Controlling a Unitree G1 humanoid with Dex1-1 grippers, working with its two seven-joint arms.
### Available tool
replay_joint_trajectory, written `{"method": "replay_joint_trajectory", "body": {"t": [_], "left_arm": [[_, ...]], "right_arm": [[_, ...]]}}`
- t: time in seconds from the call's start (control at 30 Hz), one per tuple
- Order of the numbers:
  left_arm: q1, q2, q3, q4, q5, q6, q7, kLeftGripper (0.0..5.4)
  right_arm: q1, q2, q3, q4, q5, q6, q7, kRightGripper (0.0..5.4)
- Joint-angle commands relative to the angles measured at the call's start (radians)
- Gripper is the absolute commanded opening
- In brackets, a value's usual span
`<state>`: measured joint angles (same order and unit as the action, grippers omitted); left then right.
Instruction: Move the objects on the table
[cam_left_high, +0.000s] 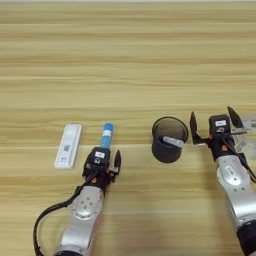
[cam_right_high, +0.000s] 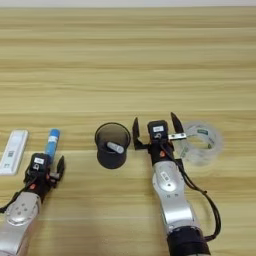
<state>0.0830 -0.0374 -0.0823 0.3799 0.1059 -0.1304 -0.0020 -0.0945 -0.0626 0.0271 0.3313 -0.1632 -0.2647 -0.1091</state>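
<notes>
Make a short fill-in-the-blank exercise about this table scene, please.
1. The small white tube lies inside the black ____.
2. The blue tube lies to the ____ of the cassette.
3. The right gripper has its fingers ____.
4. The clear tape roll lies beside the ____ gripper.

Missing words: cup; right; open; right

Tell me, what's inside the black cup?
Inside the black cup lies a small white tube, leaning against the wall. The cup's dark bottom under it cannot be seen clearly.
</notes>
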Motion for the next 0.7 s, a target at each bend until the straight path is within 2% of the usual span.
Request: {"method": "replay_joint_trajectory", "body": {"t": [0.03,0.23,0.47,0.7], "left_arm": [[-0.003,-0.003,-0.003,-0.003,-0.005,0.006,0.002,3.93],[0.000,-0.001,-0.011,-0.023,-0.002,-0.018,-0.002,4.57],[0.008,0.002,-0.021,-0.072,-0.016,-0.088,-0.027,5.35],[0.021,0.024,0.006,-0.198,-0.056,-0.128,-0.045,5.38]], "right_arm": [[-0.009,0.003,-0.004,0.011,0.003,0.017,-0.005,5.40],[-0.008,0.003,-0.005,0.013,0.003,0.016,-0.006,5.40],[-0.006,0.002,-0.004,0.009,0.002,0.018,-0.006,5.40],[-0.003,0.002,-0.003,0.005,0.001,0.019,-0.005,5.40]]}}
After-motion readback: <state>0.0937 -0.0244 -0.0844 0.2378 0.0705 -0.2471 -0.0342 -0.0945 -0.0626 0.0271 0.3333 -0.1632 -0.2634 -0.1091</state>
